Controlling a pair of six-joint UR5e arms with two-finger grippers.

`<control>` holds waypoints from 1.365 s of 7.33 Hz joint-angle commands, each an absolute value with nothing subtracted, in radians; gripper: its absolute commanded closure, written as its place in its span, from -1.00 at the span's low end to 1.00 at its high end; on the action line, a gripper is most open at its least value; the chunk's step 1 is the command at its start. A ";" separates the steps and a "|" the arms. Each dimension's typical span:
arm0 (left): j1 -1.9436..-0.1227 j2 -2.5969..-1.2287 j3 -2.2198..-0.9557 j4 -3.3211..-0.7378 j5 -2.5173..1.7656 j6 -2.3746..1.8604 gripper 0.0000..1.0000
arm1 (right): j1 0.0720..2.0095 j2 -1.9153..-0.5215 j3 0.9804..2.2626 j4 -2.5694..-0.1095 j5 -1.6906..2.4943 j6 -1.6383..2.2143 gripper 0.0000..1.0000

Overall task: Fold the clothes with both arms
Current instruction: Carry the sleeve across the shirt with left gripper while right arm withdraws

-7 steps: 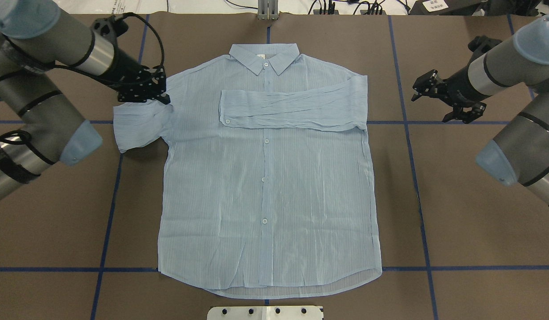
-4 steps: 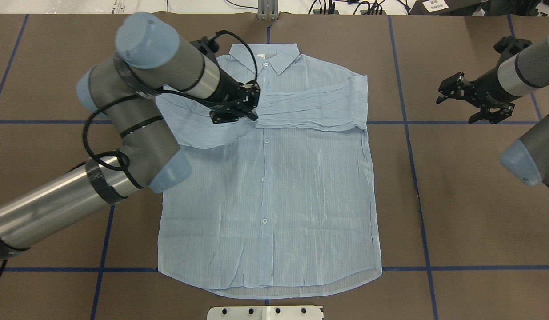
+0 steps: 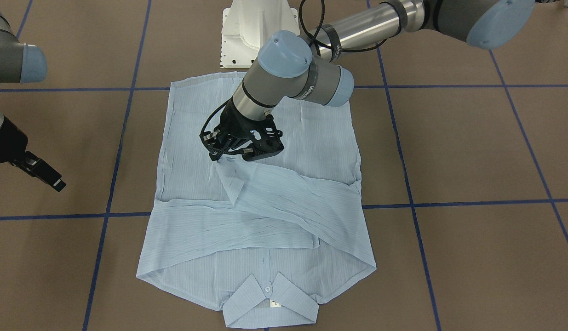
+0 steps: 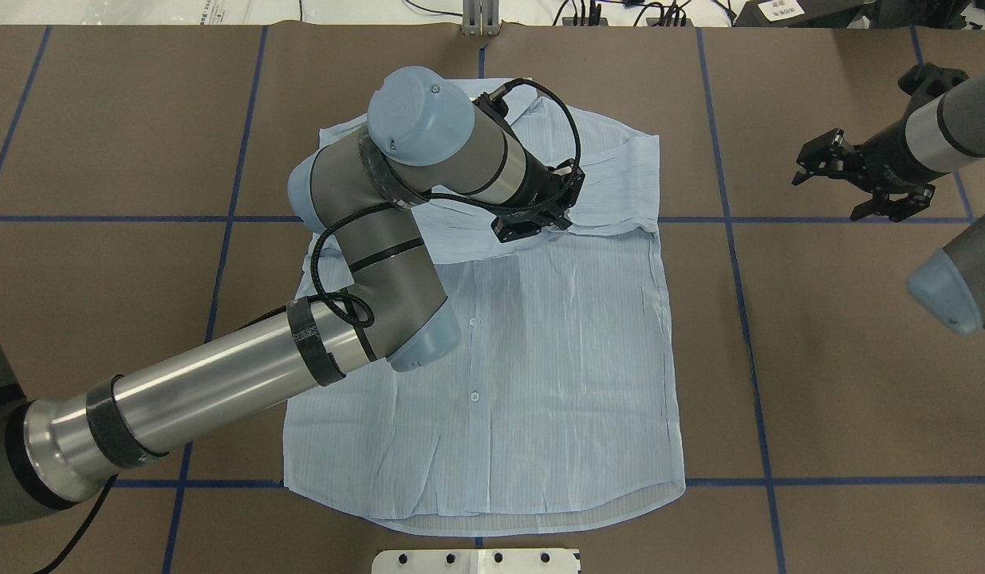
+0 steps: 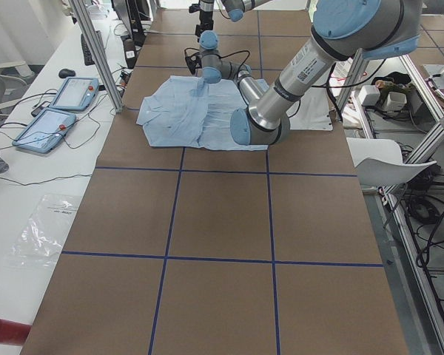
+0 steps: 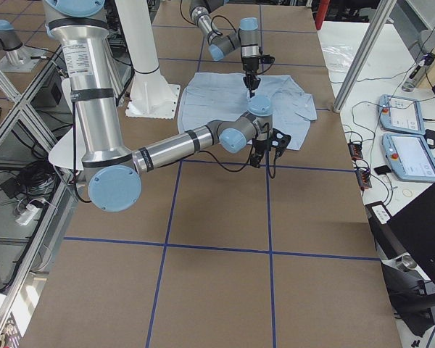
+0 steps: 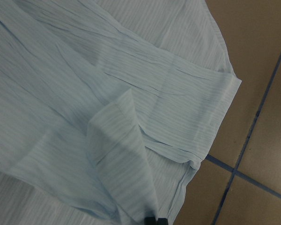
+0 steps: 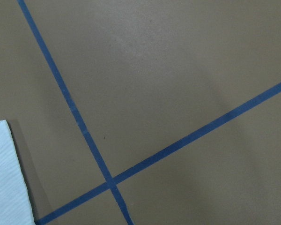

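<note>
The pale blue striped shirt (image 4: pixel 556 335) lies flat and buttoned on the brown table, collar at the far edge. It also shows in the front-facing view (image 3: pixel 265 220). Its right sleeve (image 4: pixel 620 195) is folded across the chest. My left gripper (image 4: pixel 560 222) is over the chest, shut on the left sleeve's cuff (image 3: pixel 228 177), which it holds lifted and drawn across the other sleeve. The left wrist view shows the held fabric (image 7: pixel 117 154) hanging from the fingertips. My right gripper (image 4: pixel 831 183) is open and empty, off the shirt to its right, above bare table.
The white pedestal base (image 3: pixel 254 27) stands at the near table edge by the shirt's hem. Blue tape lines (image 4: pixel 747 319) cross the brown table cover. A metal post (image 4: pixel 480 16) stands at the far edge. Two tablets (image 5: pixel 59 107) lie on a side bench.
My left gripper has carried the left sleeve from the shirt's left side rightwards across the chest, over the folded right sleeve. My right gripper has drawn back to the right.
</note>
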State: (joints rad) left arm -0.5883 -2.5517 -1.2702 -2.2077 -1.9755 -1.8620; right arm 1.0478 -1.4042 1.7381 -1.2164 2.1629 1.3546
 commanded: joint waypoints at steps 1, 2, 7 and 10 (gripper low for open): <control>-0.562 -2.574 -1.262 -2.215 -1.898 -1.859 -1.00 | 1.048 -1.405 1.738 -1.216 2.163 1.355 -1.00; -0.555 -2.579 -1.272 -2.215 -1.898 -1.859 -1.00 | 1.048 -1.407 1.740 -1.215 2.163 1.355 -1.00; -0.557 -2.228 -1.778 -2.159 -1.904 -1.848 -1.00 | 0.773 -1.403 1.878 -1.215 2.047 1.636 -1.00; -0.558 -2.053 -1.920 -2.195 -1.890 -1.753 -0.98 | 0.464 -1.504 2.064 -1.218 1.805 1.873 -0.98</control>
State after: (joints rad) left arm -0.5546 -2.1088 -1.8826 -2.1869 -1.8885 -1.7708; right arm 0.6015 -1.4569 1.9840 -1.2169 1.9299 1.7540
